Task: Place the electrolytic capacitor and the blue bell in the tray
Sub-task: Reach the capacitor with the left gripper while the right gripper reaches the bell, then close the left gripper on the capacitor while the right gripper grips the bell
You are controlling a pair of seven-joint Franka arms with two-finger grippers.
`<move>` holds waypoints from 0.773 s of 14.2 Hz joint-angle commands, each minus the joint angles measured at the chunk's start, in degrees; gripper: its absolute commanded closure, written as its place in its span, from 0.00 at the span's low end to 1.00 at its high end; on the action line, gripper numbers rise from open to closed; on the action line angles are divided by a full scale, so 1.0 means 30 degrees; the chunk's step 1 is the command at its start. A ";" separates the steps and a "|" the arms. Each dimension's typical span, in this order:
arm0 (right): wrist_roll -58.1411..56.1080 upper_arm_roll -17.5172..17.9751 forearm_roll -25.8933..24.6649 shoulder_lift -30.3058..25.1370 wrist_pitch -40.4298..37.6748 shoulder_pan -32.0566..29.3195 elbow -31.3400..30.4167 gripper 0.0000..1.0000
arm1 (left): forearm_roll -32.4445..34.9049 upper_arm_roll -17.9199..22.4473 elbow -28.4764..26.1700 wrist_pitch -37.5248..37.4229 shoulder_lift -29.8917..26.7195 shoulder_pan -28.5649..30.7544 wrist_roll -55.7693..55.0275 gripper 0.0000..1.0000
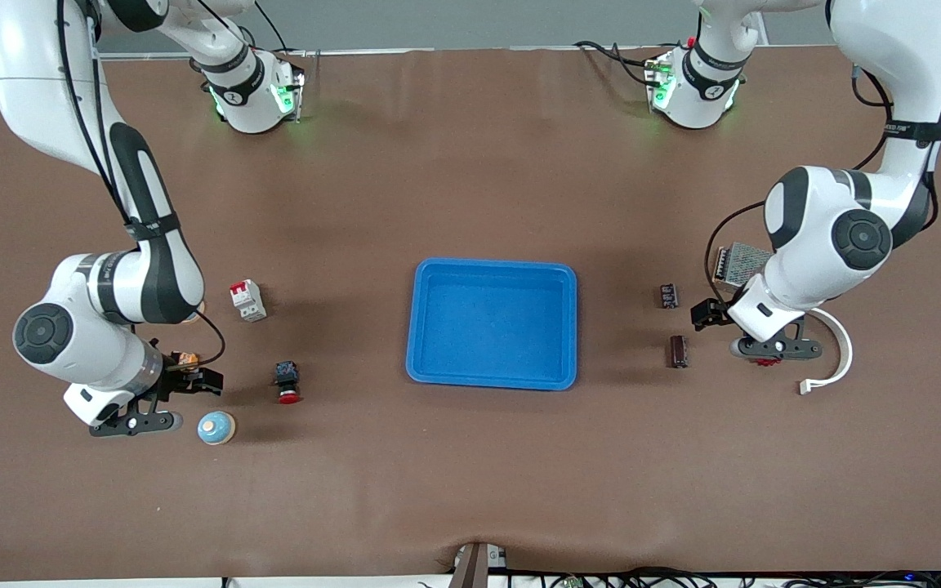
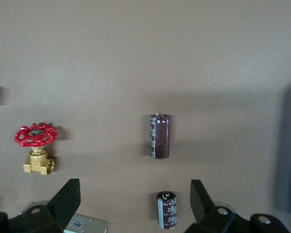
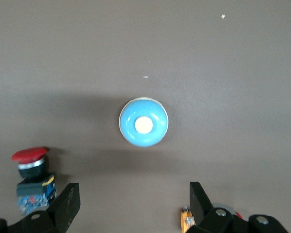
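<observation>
Sitting mid-table: the bright-blue tray (image 1: 492, 323), shallow and rectangular with rounded corners and a raised rim, nothing inside it.
Electrolytic capacitor: the brown electrolytic capacitor (image 1: 678, 351) lies on its side on the brown table (image 1: 470, 163), apart from the tray, toward the left arm's end.
Smaller capacitor: a black capacitor (image 1: 668, 296) lies near the brown one, farther from the front camera.
Blue bell: the round blue bell (image 1: 216, 428) with a pale centre button sits on the table toward the right arm's end, well apart from the tray and nearer to the front camera than the tray.
Left gripper: the left gripper (image 1: 774, 349) hovers well above the table just beside the two capacitors, jaws spread wide and grasping nothing; its wrist view shows both black fingers (image 2: 68, 199) flanking the capacitors below.
Right gripper: the right gripper (image 1: 134, 423) hovers just beside the bell, jaws released and empty.
Near the left gripper: a red-handled brass valve (image 2: 36, 153), a metal mesh-covered box (image 1: 740, 263) and a white ribbon cable (image 1: 834, 351).
Near the right gripper: a red emergency-stop button (image 1: 287, 382) and a white circuit breaker (image 1: 247, 300) with red markings.
</observation>
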 commanded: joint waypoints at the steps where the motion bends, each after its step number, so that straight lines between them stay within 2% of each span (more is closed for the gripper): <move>1: -0.0255 0.0041 0.0182 0.1125 0.1004 -0.0052 0.0750 0.00 | 0.0102 -0.0026 -0.0971 0.1008 -0.0184 0.0017 -0.0343 0.00; 8: -0.0548 0.0041 0.0124 0.3030 0.1301 -0.0052 0.2654 0.00 | 0.0219 -0.0026 -0.1352 0.4960 0.1895 -0.0744 -0.1485 0.00; 11: -0.0578 0.0041 0.0153 0.3880 0.3025 -0.0052 0.2743 0.00 | 0.0336 -0.0026 -0.1060 0.5374 0.2571 -0.0950 -0.1486 0.00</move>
